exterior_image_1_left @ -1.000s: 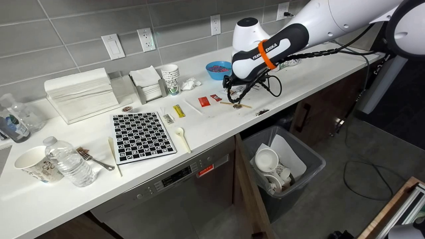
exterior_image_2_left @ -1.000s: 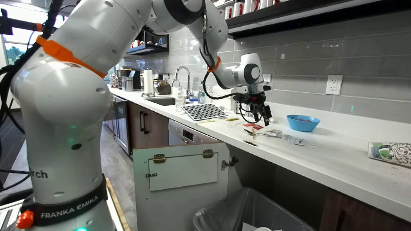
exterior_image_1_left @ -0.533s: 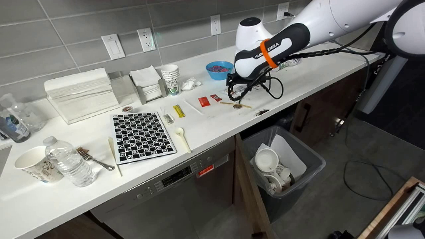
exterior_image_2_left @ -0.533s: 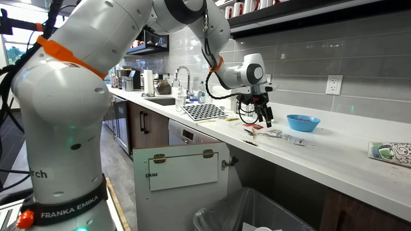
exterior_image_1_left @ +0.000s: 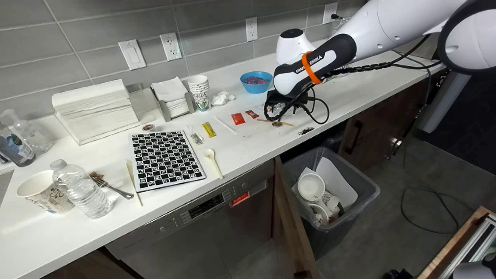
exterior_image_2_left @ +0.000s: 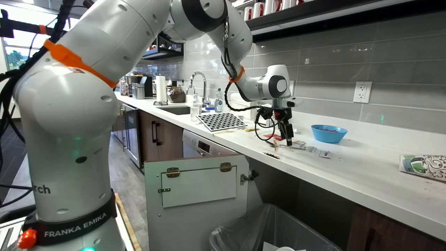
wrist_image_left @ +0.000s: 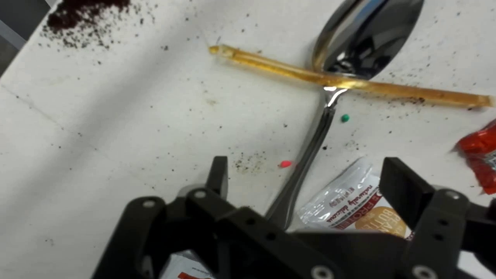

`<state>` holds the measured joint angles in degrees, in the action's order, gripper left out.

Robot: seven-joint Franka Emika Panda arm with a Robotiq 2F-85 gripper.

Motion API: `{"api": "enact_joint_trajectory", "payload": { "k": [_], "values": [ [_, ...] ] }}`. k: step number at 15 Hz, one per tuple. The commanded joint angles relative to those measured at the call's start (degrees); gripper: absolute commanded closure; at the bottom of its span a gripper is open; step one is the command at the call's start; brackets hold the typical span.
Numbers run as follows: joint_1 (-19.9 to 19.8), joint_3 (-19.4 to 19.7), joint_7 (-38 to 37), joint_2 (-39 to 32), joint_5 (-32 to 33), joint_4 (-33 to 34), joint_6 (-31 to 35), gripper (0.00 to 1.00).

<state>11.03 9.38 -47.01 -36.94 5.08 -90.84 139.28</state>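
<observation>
Hanging low over the counter (exterior_image_2_left: pixel 366 167), the gripper (wrist_image_left: pixel 306 174) has its two fingers spread apart. In the wrist view, the handle of the spoon (wrist_image_left: pixel 324 122) runs below the gap between them, and its head lies ahead of the fingertips. If the gripper touches it, I cannot tell. Across the neck of the spoon lies a yellow stick (wrist_image_left: pixel 407 92). A silver wrapper (wrist_image_left: pixel 345 201) is beside the handle, partly hidden by one finger. Beyond the other finger, dark crumbs (wrist_image_left: pixel 73 16) are scattered near the counter's edge. In both exterior views, a blue bowl (exterior_image_2_left: pixel 329 137) stands apart from the gripper.
</observation>
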Motion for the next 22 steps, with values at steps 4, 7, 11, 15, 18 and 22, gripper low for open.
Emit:
{"api": "enact_joint_trajectory", "payload": {
  "k": [4, 7, 11, 15, 18, 22],
  "values": [
    [0.0, -0.1, -6.1, -2.8, -0.7, 2.9, -1.2, 0.07],
    [-0.3, -0.2, -7.1, -3.3, -0.7, 3.3, -1.3, 0.35],
    [-0.6, -0.5, -7.4, -3.7, -0.9, 3.9, -1.5, 0.36],
    [-0.6, -0.4, -7.8, -3.9, -0.8, 4.3, -1.8, 0.44],
    [-0.7, -0.7, -7.8, -3.5, -1.1, 4.2, -2.7, 0.46],
    [-0.7, -1.0, -8.0, -3.5, -1.3, 4.5, -4.3, 0.51]
  ]
}}
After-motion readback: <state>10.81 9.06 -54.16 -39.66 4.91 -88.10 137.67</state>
